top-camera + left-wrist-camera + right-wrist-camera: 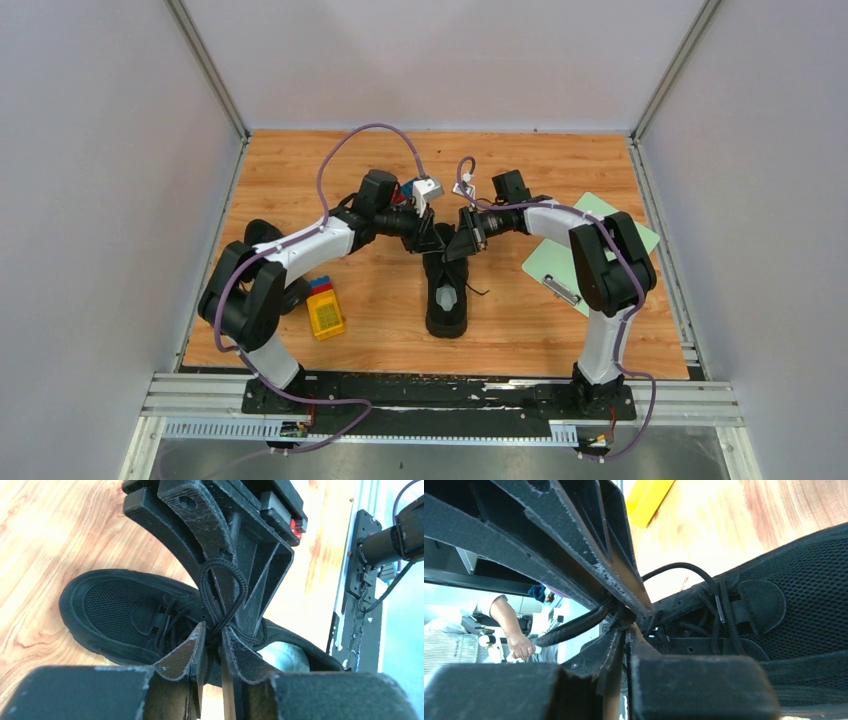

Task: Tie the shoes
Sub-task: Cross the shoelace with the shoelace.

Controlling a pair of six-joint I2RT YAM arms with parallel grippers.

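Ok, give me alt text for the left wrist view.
The left gripper, jaws nearly together, pinches a black lace whose loop stands up against the right gripper directly opposite. Below lies a black shoe on the wooden table, toe to the left of frame.

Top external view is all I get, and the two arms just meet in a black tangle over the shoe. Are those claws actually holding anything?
Observer: Yes. The left wrist camera shows the left gripper pinching the base of an upright lace loop.
Visitor: And the other claw?
Observer: The right wrist camera shows the right gripper closed on a lace strand right at its fingertips.
Visitor: So is it tied?
Observer: No bow shows; a lace end lies loose across the eyelets of the shoe.
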